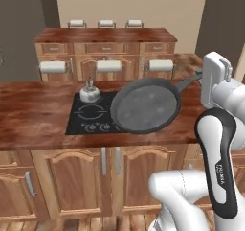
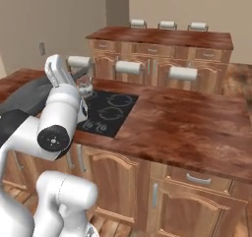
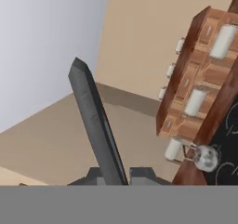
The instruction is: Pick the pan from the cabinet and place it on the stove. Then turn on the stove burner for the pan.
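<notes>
Step in hand: carrying the pan (image 1: pixel 146 105) over to the stove (image 1: pixel 93 114); placing not yet done, burner not yet on. In the left base view the frying pan hangs tilted, its inside face toward the camera, over the right part of the black cooktop and the wooden counter (image 1: pixel 33 115) edge. Whether it touches the glass I can't tell; it looks held up. Its long handle runs up-right to the robot hand. A small silver kettle (image 1: pixel 89 92) sits on the back left ring, just beside the pan's rim.

Gripper (image 3: pixel 120 175): jaws nearly closed, clamped on the thin pan handle (image 3: pixel 95 121), which rises between the fingertips in the hand view.

Next move, by my judgement: level the pan and lower it onto a free ring clear of the kettle, release, then go to the knobs (image 1: pixel 98 127) at the front edge and turn the one matching that burner. Risk: rim bumping the kettle.
</notes>
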Controlling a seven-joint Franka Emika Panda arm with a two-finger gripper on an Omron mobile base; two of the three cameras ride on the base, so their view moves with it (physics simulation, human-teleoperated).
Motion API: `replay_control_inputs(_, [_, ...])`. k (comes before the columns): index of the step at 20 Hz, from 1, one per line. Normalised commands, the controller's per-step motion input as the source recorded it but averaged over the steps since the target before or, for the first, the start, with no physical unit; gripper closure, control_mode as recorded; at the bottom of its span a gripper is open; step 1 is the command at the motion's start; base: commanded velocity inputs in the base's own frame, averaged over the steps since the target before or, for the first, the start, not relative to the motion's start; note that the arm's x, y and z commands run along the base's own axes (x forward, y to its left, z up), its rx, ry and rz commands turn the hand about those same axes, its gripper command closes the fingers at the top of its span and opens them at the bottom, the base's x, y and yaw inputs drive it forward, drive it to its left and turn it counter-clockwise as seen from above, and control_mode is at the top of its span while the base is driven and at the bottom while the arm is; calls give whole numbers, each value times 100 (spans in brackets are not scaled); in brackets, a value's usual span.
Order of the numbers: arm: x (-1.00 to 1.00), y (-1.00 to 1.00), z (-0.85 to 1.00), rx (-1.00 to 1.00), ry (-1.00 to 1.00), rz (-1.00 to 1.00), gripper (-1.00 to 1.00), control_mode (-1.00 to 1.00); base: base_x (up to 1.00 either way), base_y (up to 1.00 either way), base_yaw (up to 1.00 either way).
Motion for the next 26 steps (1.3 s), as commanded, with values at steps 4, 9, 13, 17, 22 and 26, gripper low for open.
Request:
replay_control_inputs(4, [0, 0, 0, 0, 0, 0, 100, 100, 37, 53, -35])
replay_control_inputs(9, [0, 0, 0, 0, 0, 0, 100, 100, 44, 64, -26])
replay_control_inputs(13, [0, 0, 0, 0, 0, 0, 100, 100, 56, 59, -15])
replay_control_inputs(17, [0, 0, 0, 0, 0, 0, 100, 100, 65, 33, -2])
replay_control_inputs(22, [0, 0, 0, 0, 0, 0, 100, 100, 45, 15, 0])
replay_control_inputs(26, [0, 0, 0, 0, 0, 0, 100, 100, 34, 3, 0])
